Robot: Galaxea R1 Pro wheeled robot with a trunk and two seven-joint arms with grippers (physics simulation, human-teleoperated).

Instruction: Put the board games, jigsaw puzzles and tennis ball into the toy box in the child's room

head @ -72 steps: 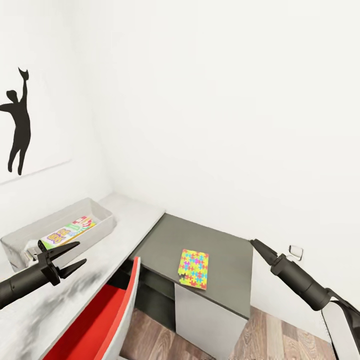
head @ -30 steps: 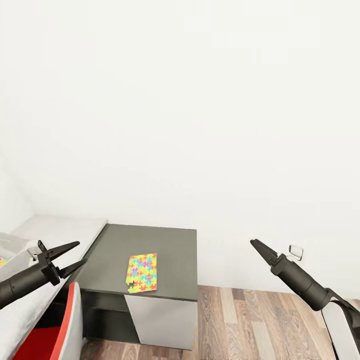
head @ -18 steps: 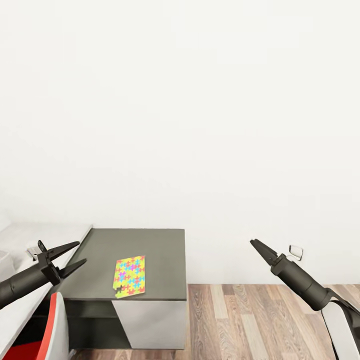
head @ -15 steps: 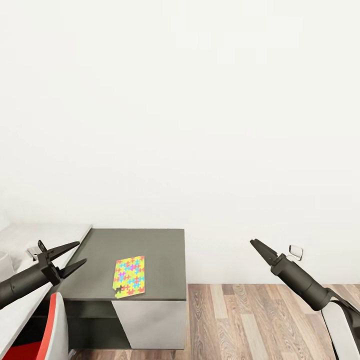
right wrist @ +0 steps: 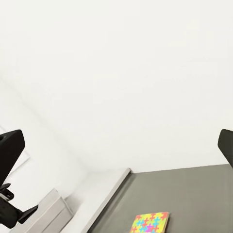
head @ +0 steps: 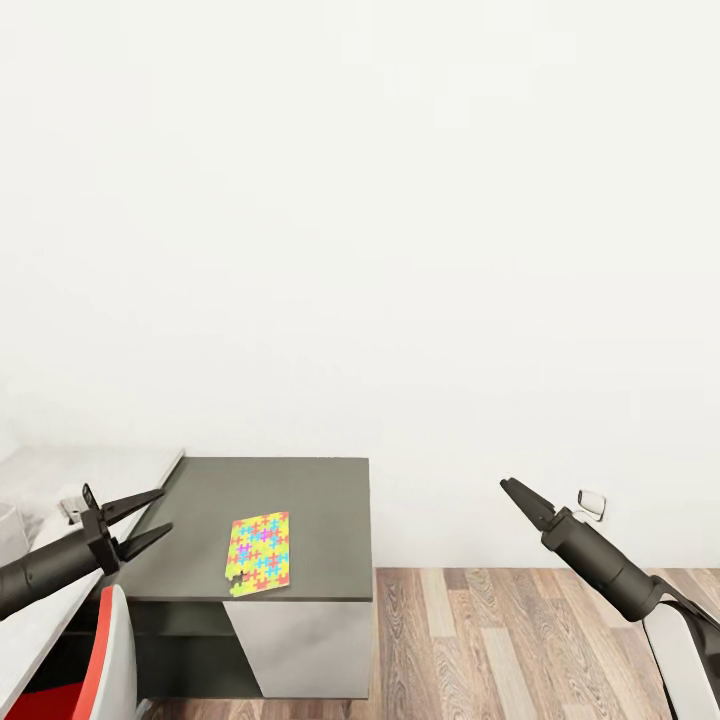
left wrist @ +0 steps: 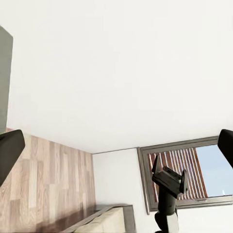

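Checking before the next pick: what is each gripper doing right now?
Left gripper: open, holding nothing.
Right gripper: open, holding nothing.

I see one multicolour jigsaw puzzle (head: 259,552) lying flat near the front edge of the dark grey surface (head: 300,500).

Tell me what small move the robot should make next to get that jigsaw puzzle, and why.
Probably roll the base closer to the table and lower the left pincer toward the jigsaw puzzle. The puzzle lies flat near the front edge of the dark top, untouched. Both pincers are open and empty, held in the air, and the left one is nearer to it than the right pincer.
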